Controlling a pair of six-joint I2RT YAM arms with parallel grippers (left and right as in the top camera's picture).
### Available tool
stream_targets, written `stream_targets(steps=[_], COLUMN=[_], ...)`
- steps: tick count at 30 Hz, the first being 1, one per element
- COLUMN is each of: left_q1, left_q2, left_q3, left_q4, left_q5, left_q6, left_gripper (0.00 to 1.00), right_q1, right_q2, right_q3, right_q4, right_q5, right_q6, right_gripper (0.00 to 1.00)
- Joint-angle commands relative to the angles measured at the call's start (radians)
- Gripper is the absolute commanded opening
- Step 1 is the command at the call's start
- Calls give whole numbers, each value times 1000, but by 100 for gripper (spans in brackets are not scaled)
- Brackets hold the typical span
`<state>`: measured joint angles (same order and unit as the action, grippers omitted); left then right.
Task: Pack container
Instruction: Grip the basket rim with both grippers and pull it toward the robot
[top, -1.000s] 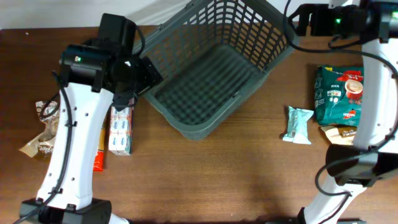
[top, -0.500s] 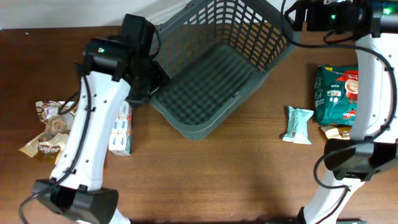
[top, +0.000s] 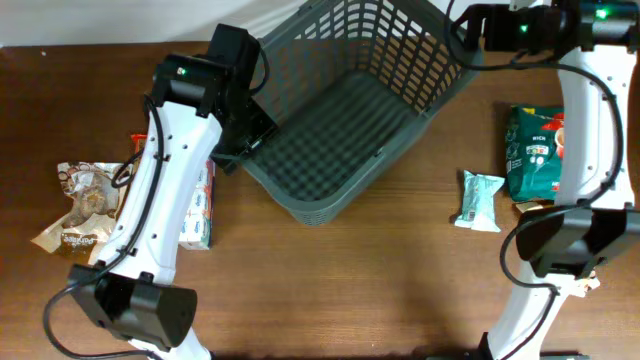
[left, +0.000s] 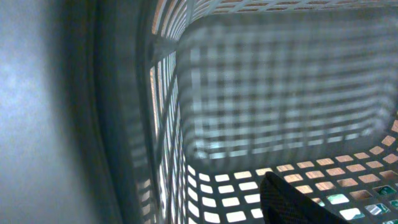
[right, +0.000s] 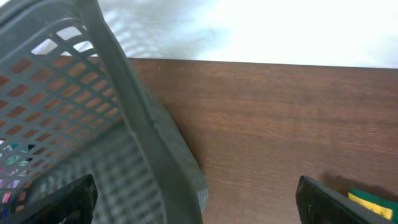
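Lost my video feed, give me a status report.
Right gripper open, straddling basket rim. Left gripper at left wall, part open. Basket empty, nothing blocking.

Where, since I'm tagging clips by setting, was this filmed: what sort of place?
Probably a robotics lab bench staged for grocery packing: two robot arms stand at a wooden table that holds a grey basket and loose snack packets.

Even light; blurred left-wrist close-up

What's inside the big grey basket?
Nothing that shows. The basket has only its own holey bottom in view. The left arm covers the basket's left corner, so that bit can't be checked.
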<state>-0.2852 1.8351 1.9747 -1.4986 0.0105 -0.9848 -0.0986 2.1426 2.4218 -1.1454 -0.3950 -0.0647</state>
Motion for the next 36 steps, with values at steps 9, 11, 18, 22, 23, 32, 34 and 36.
stream_targets(steps=[9, 11, 18, 22, 23, 32, 34, 36], left_q1=[-3, -3, -3, -3, -3, -2, 0, 4], left_q2=[9, 9, 9, 9, 9, 9, 9, 9], left_q3=[10, 10, 10, 10, 10, 10, 10, 10], left_q4=[2, 3, 3, 2, 2, 2, 5, 5], left_q5=[-11, -11, -11, -16, -19, -64, -69, -71], left_q6=[-18, -18, -18, -17, -17, 22, 39, 57], left_gripper=[63, 63, 50, 26, 18, 2, 2, 2], right_q1=[94, 94, 92, 92, 92, 92, 92, 92], right_q2=[52, 52, 52, 52, 52, 42, 32, 20], right_q3=[18, 18, 18, 18, 18, 18, 18, 18], right_q4=[-42, -53, -85, -101, -105, -143, -146, -149], right_q5=[74, 78, 82, 93, 93, 119, 119, 119], right_q6=[-36, -36, -35, -35, -35, -35, -35, -35], right_gripper=[99, 95, 66, 50, 49, 41, 41, 41])
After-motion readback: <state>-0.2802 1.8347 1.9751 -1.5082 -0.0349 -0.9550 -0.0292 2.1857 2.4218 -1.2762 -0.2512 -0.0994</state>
